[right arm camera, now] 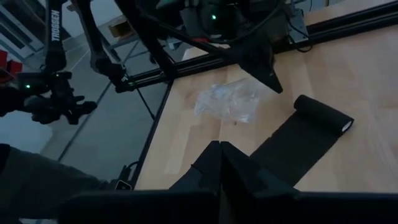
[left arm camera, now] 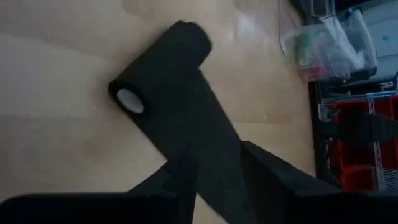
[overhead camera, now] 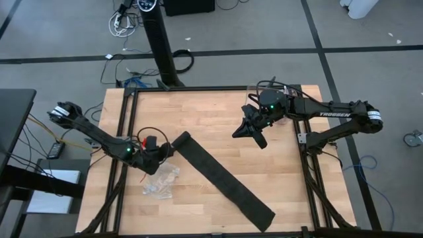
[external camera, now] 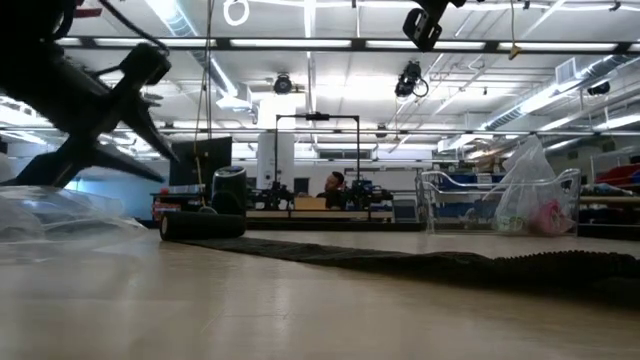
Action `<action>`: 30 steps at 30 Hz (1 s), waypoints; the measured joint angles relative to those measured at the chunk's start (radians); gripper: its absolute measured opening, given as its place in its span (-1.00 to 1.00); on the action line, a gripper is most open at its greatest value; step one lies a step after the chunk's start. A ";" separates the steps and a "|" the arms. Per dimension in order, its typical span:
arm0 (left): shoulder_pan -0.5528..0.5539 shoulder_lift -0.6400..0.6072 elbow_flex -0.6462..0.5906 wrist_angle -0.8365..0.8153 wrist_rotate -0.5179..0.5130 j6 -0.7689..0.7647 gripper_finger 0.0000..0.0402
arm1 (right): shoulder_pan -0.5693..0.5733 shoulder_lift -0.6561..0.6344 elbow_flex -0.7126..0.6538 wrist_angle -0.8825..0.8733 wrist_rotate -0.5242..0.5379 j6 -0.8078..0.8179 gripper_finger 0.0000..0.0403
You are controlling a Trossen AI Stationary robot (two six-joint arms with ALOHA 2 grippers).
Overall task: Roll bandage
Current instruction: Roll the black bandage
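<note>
Bandage (overhead camera: 221,177), a dark charcoal fabric strip running diagonally toward the table's front-right corner, has its rolled end just beyond my parted left fingers (left arm camera: 180,180).

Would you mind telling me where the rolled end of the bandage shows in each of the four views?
High view: rolled end of the bandage, left of centre.
Low view: dark cylinder at left.
Left wrist view: upper middle, pale core showing.
Right wrist view: right of centre.
Shared landmark: the clear plastic bag, beside the roll, also in the right wrist view.
</note>
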 joint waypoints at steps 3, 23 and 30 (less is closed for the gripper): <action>0.000 0.006 -0.014 0.005 0.015 -0.045 -0.32 | 0.000 0.000 0.000 0.002 0.003 0.000 -0.96; 0.082 0.187 -0.017 0.067 0.000 -0.144 -0.31 | 0.000 0.000 0.000 0.006 0.018 -0.002 -0.97; 0.097 0.187 -0.017 0.052 0.026 -0.132 -0.31 | 0.000 0.000 0.000 0.005 0.019 0.000 -0.97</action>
